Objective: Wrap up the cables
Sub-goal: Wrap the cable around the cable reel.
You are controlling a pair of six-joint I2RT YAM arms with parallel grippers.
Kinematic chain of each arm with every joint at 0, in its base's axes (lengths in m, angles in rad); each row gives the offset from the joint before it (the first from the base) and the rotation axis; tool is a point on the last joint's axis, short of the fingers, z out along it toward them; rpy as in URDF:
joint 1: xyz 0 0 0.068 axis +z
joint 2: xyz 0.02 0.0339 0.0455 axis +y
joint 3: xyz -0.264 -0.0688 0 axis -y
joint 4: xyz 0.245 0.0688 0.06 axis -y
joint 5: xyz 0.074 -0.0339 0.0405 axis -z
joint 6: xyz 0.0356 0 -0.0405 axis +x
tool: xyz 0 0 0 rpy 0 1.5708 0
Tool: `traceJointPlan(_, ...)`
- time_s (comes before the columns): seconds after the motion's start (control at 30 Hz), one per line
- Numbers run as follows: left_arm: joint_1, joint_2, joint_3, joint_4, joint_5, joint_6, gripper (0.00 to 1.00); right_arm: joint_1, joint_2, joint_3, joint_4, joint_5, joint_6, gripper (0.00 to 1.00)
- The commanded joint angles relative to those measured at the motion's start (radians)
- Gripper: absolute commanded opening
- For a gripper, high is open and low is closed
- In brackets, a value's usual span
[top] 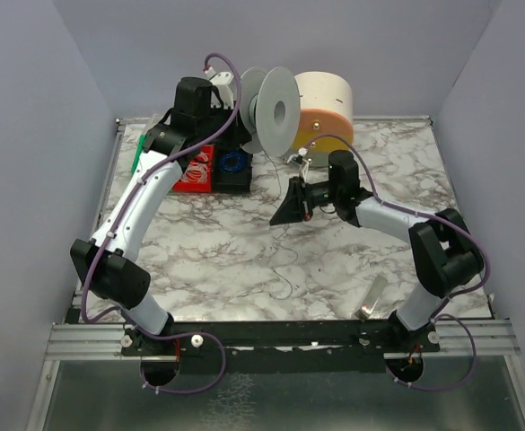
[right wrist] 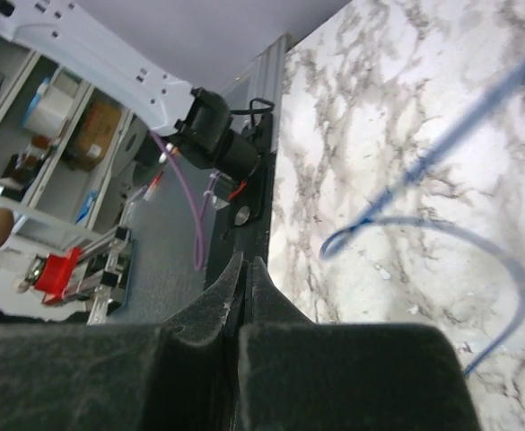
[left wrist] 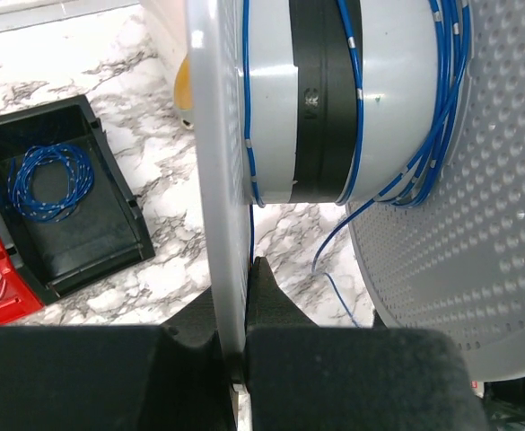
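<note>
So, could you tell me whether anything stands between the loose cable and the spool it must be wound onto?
Nothing visible does. From the cable up past the right end effector to the spool, only bare marble shows; the black bin sits aside.

You'll find no legible text, label, brand or number in any view. The spool [left wrist: 388, 99] hub's black band [left wrist: 320, 90], toward 12 o'clock, bears an embossed mark too faint to read.

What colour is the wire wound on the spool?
The wire is blue with small white marks, clearest in the left wrist view.
</note>
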State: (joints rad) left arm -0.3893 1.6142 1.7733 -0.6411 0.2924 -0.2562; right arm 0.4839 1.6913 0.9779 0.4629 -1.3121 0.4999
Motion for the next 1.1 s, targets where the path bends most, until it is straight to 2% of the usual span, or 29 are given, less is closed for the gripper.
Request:
traceJointPlan(0.0, 0.013, -0.086, 0.013, 0.114, 0.131, -0.033, 0.00, -0.082, -0.035, -0.024, 0.065, 0.129, 0.030, 0.00)
traceJointPlan(0.1, 0.014, -0.108, -0.003, 0.118, 0.158, -0.026, 0.00, -0.133, -0.058, -0.029, 0.065, 0.164, 0.020, 0.00)
traceJointPlan(0.17, 0.013, -0.118, 0.003, 0.118, 0.155, -0.018, 0.00, -0.137, -0.089, -0.018, -0.017, 0.141, -0.122, 0.02)
traceJointPlan(0.23, 0.013, -0.122, 0.012, 0.115, 0.154, -0.013, 0.00, -0.136, -0.140, -0.013, -0.166, 0.161, -0.344, 0.18)
traceJointPlan(0.37, 0.013, -0.114, 0.042, 0.106, 0.168, -0.015, 0.00, -0.136, -0.226, -0.028, -0.346, 0.216, -0.796, 0.51)
traceJointPlan(0.47, 0.015, -0.111, 0.058, 0.104, 0.173, -0.017, 0.00, -0.135, -0.217, -0.002, -0.422, 0.197, -0.893, 0.61)
traceJointPlan(0.6, 0.013, -0.116, 0.069, 0.104, 0.178, -0.018, 0.00, -0.113, -0.129, 0.072, -0.566, 0.074, -0.863, 0.65)
traceJointPlan(0.63, 0.013, -0.118, 0.070, 0.104, 0.177, -0.017, 0.00, -0.100, -0.109, 0.073, -0.558, 0.069, -0.838, 0.69)
traceJointPlan(0.77, 0.013, -0.127, 0.068, 0.107, 0.181, -0.014, 0.00, -0.059, -0.068, 0.000, -0.317, 0.134, -0.631, 0.71)
traceJointPlan(0.87, 0.014, -0.133, 0.060, 0.112, 0.191, -0.016, 0.00, -0.046, -0.019, 0.003, -0.217, 0.192, -0.528, 0.70)
traceJointPlan(1.07, 0.014, -0.140, 0.044, 0.127, 0.195, -0.020, 0.00, 0.005, 0.084, 0.054, -0.093, 0.065, -0.358, 0.70)
